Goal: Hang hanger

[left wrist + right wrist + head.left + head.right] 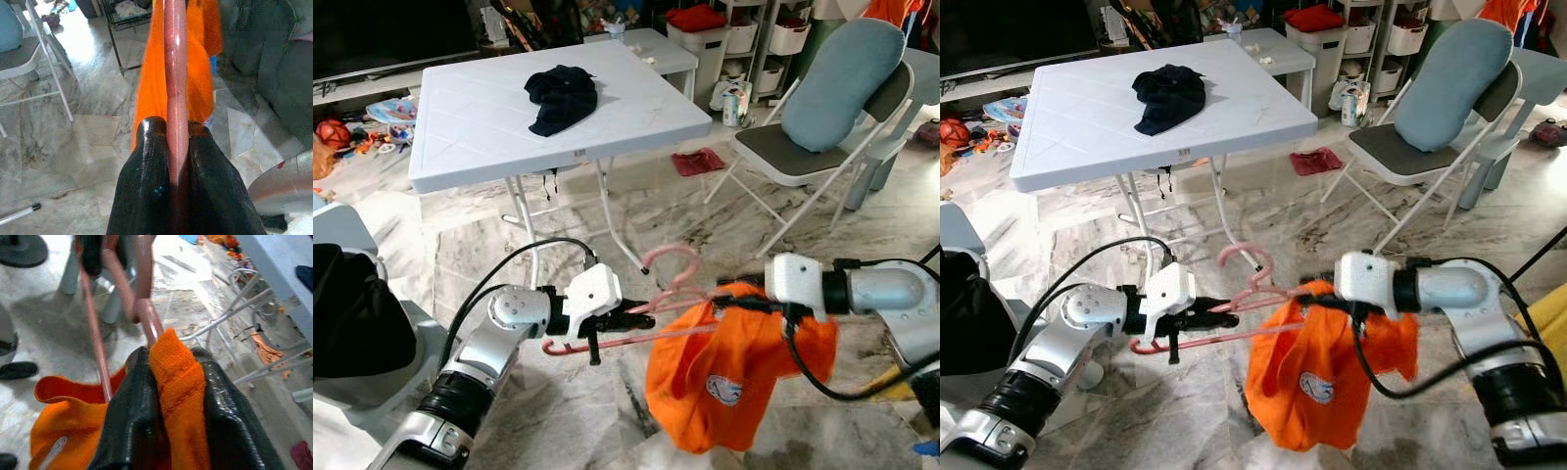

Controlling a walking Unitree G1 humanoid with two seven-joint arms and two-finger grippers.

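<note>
Left gripper point(641, 315) pinches the pink hanger point(656, 294) mid-air over the marble floor point(705, 206), right gripper point(1317, 299) clamps the orange shirt point(1317, 377) draped on it; risk: thin bar twists in the pinch, shirt slides off.

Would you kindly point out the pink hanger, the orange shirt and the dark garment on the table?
pink hanger point(671, 257): left eye view, on its hook.
orange shirt point(705, 382): left eye view, hanging front panel.
dark garment point(561, 96): left eye view, middle of the heap.
</note>
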